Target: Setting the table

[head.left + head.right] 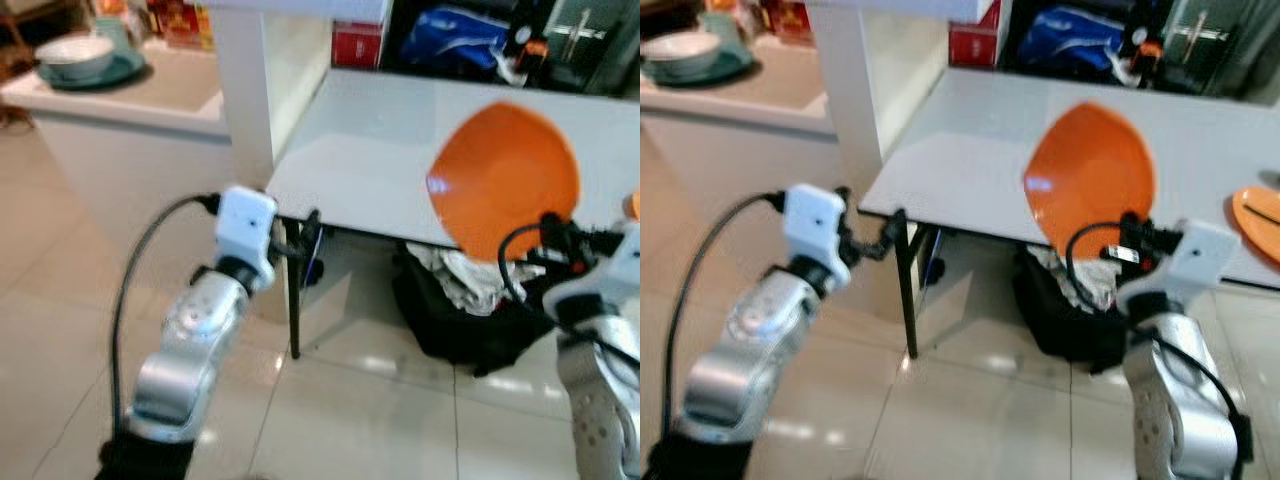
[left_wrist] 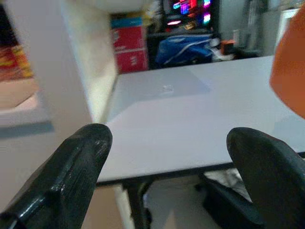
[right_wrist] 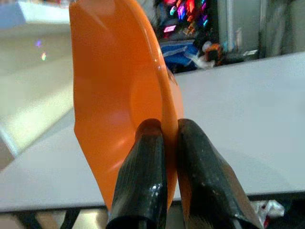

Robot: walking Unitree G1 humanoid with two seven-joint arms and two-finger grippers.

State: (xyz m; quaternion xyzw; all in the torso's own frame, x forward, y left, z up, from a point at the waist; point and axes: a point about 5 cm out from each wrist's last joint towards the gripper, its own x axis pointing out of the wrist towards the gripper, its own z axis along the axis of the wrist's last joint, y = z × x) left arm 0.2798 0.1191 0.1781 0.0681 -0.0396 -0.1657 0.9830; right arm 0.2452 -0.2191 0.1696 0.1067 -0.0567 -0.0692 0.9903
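The right gripper (image 3: 164, 143) has its two black fingers pressed together on the rim of a squarish, shallow orange plastic plate (image 1: 505, 180), one finger on each face. The plate stands nearly on edge, its hollow face toward the camera, held above the near edge of the pale grey rectangular table (image 1: 380, 150), toward four o'clock of the tabletop. A second orange plate (image 1: 1258, 222) lies flat at the table's three o'clock edge.

The held plate looks light, thin and stiff, with a glossy skin that catches a highlight, so it is likely slippery between hard fingers. A pinch at one rim point lets it swing or slide; the rim is nonetheless the only sensible hold, and it should probably be tipped flat gently before release. It seems unlikely to break if it drops, though it could clatter and skid.

The left gripper (image 2: 167, 157) hovers with fingers spread wide and nothing between them, just before the table's eight o'clock corner, beside a white square pillar (image 1: 245, 90).
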